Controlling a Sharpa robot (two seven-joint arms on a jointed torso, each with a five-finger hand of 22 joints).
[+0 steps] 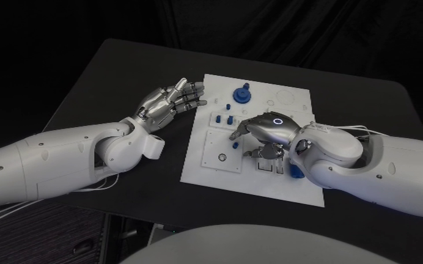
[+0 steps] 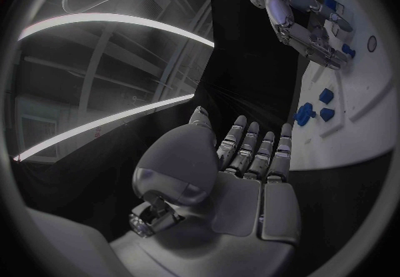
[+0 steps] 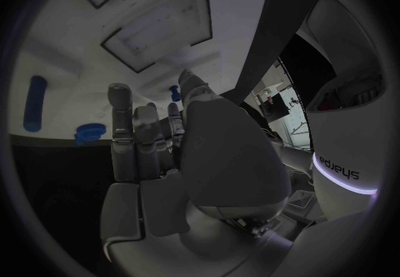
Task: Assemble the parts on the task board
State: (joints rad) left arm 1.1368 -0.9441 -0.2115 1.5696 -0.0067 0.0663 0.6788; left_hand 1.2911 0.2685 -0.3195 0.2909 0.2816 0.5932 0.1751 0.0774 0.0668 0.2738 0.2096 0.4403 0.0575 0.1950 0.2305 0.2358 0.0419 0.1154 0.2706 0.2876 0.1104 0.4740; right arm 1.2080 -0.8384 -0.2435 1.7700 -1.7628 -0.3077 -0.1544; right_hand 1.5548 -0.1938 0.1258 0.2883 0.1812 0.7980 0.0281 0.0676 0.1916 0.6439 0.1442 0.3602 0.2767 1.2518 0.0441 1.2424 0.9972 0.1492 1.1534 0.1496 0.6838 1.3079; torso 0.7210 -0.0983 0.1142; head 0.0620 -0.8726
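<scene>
Risk sits with the right hand (image 1: 264, 134), whose grasp I cannot tell, nudging standing parts (image 1: 241, 95) mid-board, while the left hand (image 1: 169, 104) hovers released beside the task board (image 1: 299, 187).

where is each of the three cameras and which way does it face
Head view: on the robot's head, looking down at the table and board; both arms show, left hand and right hand.
Left wrist view: behind the left hand, facing the board and blue parts.
Right wrist view: behind the right hand, looking close at the board.
Shared: head and left wrist views both show the right hand over the board.
</scene>
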